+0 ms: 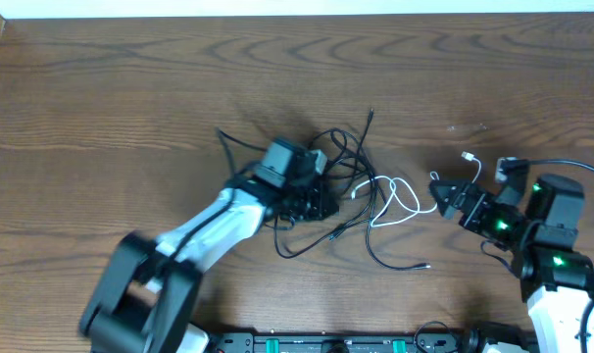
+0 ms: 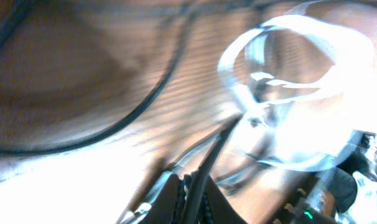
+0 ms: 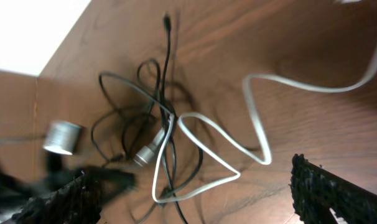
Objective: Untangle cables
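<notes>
Cables (image 1: 348,147) lie in a loose knot at the middle of the wood-grain counter (image 1: 130,88): thin black cords looped over each other, 1 white cord (image 1: 400,201) snaking out to the right, and a silvery barrel plug (image 3: 150,150) where strands cross. The left claw (image 1: 312,204) is raised a little above the heap's left side with its jaws closed, a dark cord running to it in the blurred wrist view, though I cannot tell whether it is pinched. The right claw (image 1: 439,193) stands wide and empty just right of the white loops, its ribbed black fingers (image 3: 325,186) clear of them.
</notes>
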Robot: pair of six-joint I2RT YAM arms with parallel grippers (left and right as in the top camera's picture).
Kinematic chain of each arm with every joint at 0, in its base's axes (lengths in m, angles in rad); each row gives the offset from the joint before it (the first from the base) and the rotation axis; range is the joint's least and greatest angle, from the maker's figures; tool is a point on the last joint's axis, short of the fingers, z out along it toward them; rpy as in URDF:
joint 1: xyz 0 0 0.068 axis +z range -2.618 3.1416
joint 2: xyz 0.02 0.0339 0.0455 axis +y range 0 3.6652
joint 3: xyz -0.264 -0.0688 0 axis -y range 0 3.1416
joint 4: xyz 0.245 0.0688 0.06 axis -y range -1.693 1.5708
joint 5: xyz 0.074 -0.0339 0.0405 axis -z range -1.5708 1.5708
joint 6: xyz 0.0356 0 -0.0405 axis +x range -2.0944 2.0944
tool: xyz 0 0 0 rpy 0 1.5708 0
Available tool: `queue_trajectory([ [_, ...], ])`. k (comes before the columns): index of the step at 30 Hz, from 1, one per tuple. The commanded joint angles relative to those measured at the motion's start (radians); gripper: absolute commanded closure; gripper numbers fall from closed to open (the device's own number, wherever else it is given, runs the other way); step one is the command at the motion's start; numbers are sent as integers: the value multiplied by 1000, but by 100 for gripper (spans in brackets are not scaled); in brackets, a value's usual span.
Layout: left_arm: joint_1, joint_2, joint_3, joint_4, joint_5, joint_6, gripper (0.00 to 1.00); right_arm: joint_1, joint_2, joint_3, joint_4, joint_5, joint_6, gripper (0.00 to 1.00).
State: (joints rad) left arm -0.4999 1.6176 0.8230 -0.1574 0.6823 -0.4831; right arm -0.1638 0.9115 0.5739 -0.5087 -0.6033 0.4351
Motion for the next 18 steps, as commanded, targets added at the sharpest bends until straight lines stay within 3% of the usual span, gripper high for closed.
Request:
queue_trajectory([
  [1, 35, -134, -2, 2, 133, 186, 92, 53, 31, 6, 9, -25, -34, 3],
  [5, 45, -259, -2, 2, 127, 281, 92, 131, 74, 6, 55, -135, -106, 3],
  [11, 45, -319, -2, -19, 114, 284, 92, 237, 129, 6, 163, -128, -110, 5],
  [18, 45, -318, -2, -46, 122, 279, 92, 302, 237, 6, 279, -114, -61, 24],
])
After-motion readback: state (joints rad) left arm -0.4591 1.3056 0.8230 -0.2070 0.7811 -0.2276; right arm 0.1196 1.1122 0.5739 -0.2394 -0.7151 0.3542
